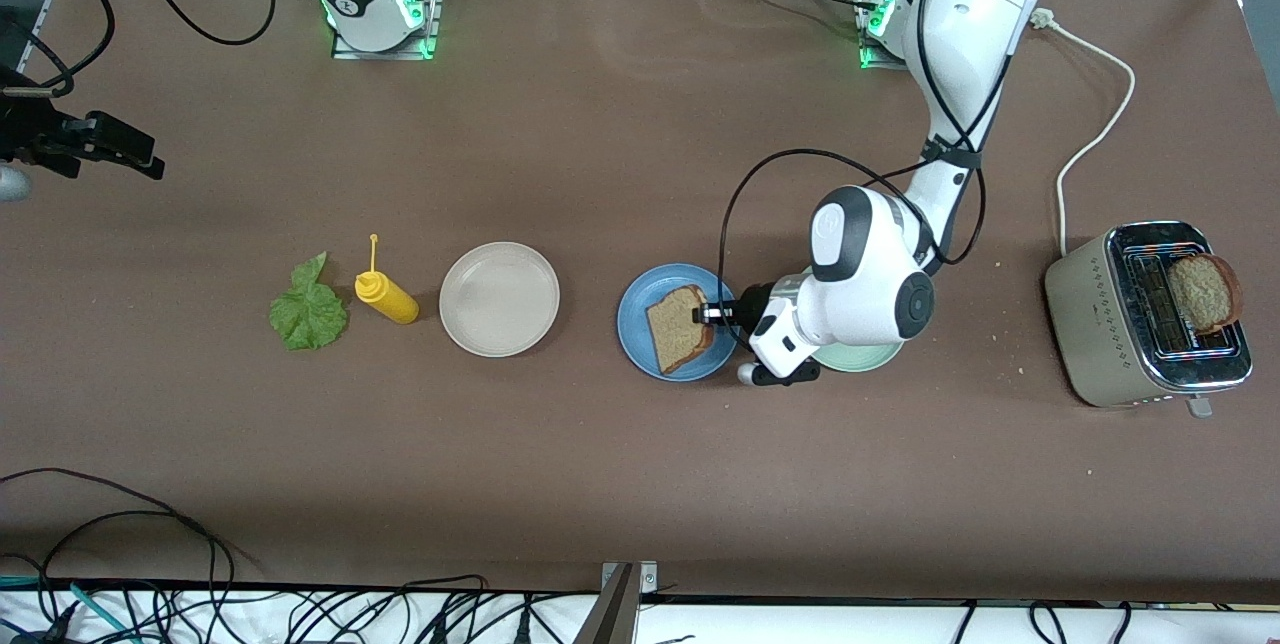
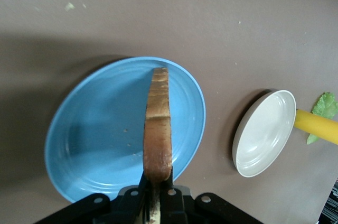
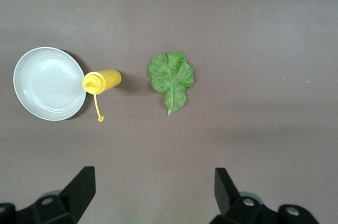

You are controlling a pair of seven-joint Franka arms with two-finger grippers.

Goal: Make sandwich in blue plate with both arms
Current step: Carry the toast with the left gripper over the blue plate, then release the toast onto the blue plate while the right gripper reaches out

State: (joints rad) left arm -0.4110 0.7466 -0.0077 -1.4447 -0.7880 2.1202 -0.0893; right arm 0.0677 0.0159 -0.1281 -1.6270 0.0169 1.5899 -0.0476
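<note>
The round matte blue plate (image 1: 640, 329) is lying mid-table, and the brown bread slice (image 1: 680, 327) is tilting over it, pinched by the left arm's black two-finger gripper (image 1: 712, 314), so the way in from the left arm's end is being blocked by that white wrist, which is also covering most of the pale green plate (image 1: 868, 358). Toward the right arm's end, the beige round plate (image 1: 499, 299), the yellow squeeze bottle (image 1: 386, 295) and the ruffled green lettuce leaf (image 1: 309, 310) are sitting in a row with narrow gaps between them. The silver toaster (image 1: 1110, 324) is standing at the left arm's end. Brown tabletop nearer the front camera is lying open. The right arm's gripper (image 3: 153, 195), jaws spread wide, is hanging over bare table near the leaf.
</note>
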